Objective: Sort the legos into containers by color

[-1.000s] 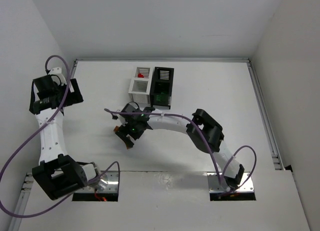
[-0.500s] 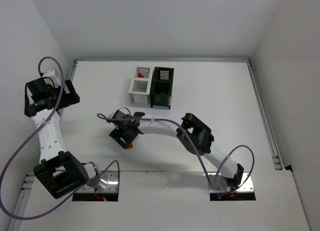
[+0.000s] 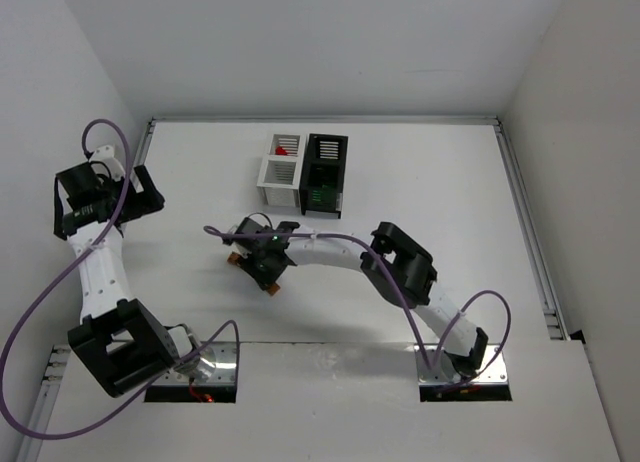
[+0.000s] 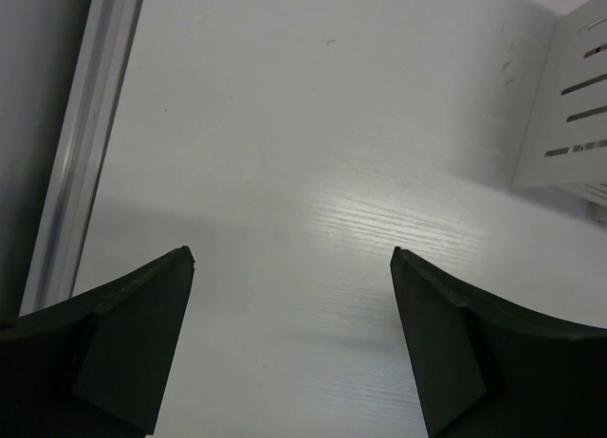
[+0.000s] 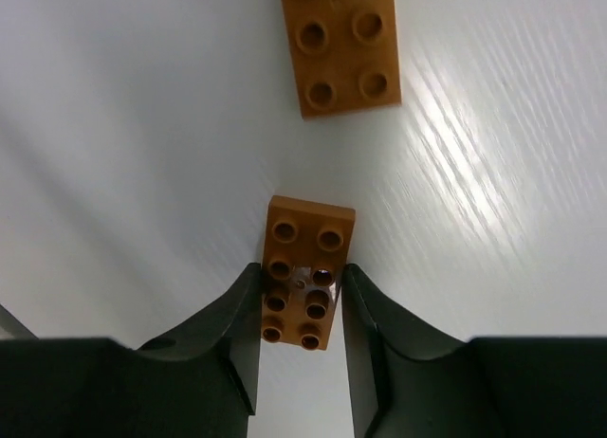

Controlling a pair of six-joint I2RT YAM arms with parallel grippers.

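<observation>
Right fingers (image 5: pixel 237 334) clenched on orange-brown lego (image 5: pixel 309 231), near containers (image 3: pixel 300 172), on their arm-base side; possibly just off tabletop (image 5: pixel 142 125), unclear. Left fingers (image 4: pixel 133 334) spread, empty. Risk: grip catches one end only, so lego may pivot out in transit.

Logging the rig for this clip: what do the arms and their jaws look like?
Both the left arm and right arm have white links and bulky black joint housings. A purple cable loops loosely along each. Jaws are matte black, broad, wedge-shaped. No markings visible.
</observation>
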